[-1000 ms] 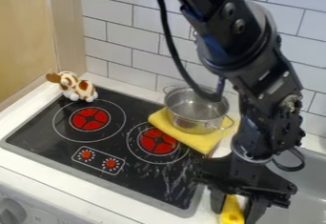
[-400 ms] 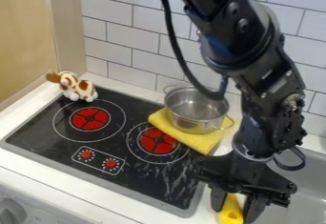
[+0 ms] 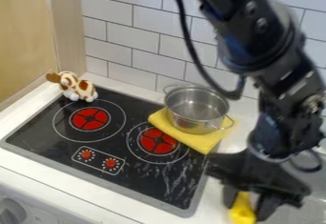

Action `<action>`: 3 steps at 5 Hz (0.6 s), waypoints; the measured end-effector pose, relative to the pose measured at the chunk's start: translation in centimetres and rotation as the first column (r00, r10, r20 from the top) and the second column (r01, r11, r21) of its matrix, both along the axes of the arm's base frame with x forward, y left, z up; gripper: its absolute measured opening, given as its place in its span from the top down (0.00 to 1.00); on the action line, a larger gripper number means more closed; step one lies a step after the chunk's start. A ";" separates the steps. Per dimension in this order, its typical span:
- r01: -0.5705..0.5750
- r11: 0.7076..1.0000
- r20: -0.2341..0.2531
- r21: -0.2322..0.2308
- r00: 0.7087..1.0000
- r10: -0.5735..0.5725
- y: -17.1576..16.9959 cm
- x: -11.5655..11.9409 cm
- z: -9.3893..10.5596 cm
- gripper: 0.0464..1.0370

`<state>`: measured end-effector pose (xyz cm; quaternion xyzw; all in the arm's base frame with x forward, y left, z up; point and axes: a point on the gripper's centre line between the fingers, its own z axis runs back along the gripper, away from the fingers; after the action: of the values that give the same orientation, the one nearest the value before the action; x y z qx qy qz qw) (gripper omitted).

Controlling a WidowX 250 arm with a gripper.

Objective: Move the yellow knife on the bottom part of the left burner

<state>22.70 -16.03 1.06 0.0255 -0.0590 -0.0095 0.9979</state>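
As fingers (image 3: 266, 207) grip, yellow knife (image 3: 242, 211), pointing nearward

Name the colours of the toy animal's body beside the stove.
White with reddish-brown patches on the toy animal; it shows best in the camera view.

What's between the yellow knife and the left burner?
Camera view, from the knife to the left burner: white counter, the stove's grey rim, then black glass bearing the right burner.

Pot (image 3: 197, 109) on cloth (image 3: 185, 132); plush toy (image 3: 78, 87) behind left burner (image 3: 90, 119).
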 end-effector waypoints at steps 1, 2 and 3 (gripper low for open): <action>0.049 0.998 0.012 -0.043 0.999 -0.048 -2.3 0.1 0.5 0.59; 0.070 0.996 -0.003 -0.053 0.998 -0.070 -3.1 -0.2 0.1 0.59; 0.098 0.994 0.005 -0.046 0.995 -0.098 -3.6 -0.5 0.2 0.59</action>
<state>22.19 -19.63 1.26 -0.0004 -0.0616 -0.0569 0.9965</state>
